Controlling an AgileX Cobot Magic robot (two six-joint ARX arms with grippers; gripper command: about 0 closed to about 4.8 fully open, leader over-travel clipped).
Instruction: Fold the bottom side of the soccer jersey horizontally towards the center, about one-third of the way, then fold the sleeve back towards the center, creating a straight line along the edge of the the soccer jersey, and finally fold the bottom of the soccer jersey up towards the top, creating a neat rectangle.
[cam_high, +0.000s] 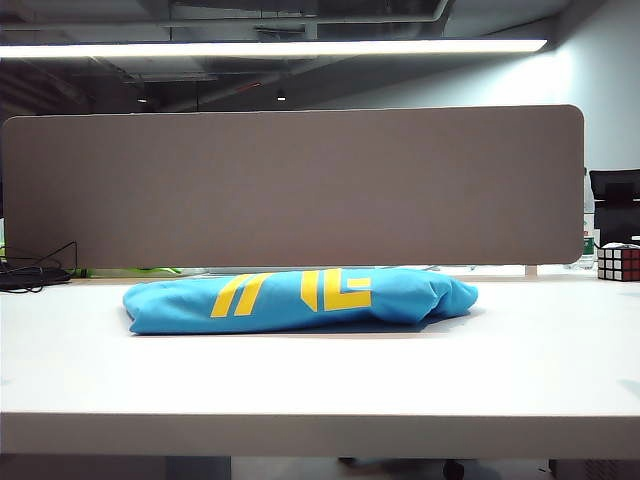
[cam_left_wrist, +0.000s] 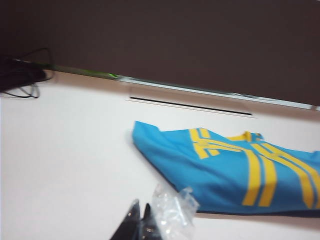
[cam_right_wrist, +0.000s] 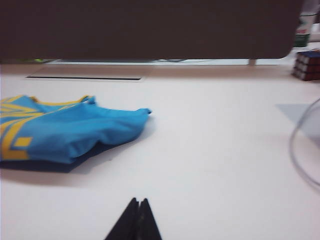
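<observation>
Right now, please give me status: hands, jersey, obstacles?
Left hand shut, holding a plastic wrapper, short of the jersey. Right hand shut, empty, also clear. Soccer jersey folded on table, yellow marks up. Nothing blocking.

Soft matt cloth soccer jersey (cam_high: 300, 298), smooth white table (cam_high: 320, 380), seemingly felt-like matt partition (cam_high: 290, 185)

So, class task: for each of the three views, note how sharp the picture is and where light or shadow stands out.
Exterior view: sharp; the ceiling light strip glares, and the soccer jersey casts a thin shadow on the table. Left wrist view: blurred, with the shut left end effector soft and dark. Right wrist view: also soft; the shut right end effector is a dark wedge, with shadow under the jersey's edge.
</observation>
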